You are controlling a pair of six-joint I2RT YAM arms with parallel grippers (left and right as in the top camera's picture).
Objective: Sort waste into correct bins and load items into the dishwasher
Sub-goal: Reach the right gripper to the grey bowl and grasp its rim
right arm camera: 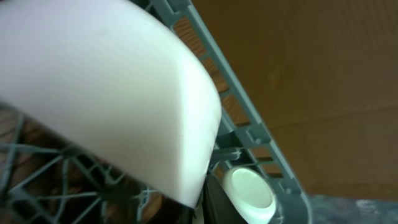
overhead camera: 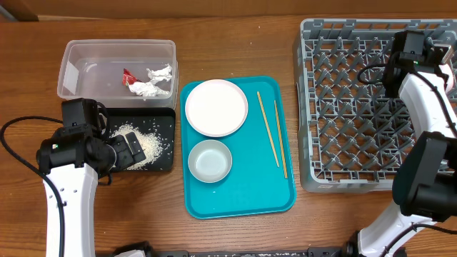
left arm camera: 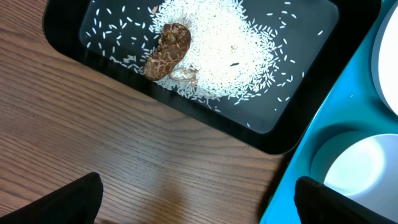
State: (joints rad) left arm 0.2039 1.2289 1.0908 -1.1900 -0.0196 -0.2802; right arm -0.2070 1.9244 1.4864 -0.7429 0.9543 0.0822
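Loading white bowl (right arm camera: 112,93) into dish rack (overhead camera: 343,107), 2 o'clock corner, beside small cup (right arm camera: 249,190). My right gripper (overhead camera: 408,50) is there, pinching or letting go, cannot tell. My left gripper (left arm camera: 196,202) is hovering spread wide by black tray (overhead camera: 164,123), 8 o'clock. Next, I reckon: clearing bowl, fetching plate (overhead camera: 216,107).

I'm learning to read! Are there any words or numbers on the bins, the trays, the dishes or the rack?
There are none to read.
The clear tub, black tray, teal serving tray, plate, bowl, chopsticks and grey dish rack show no letters, numbers or signs.
The red wrapper is too small to tell.
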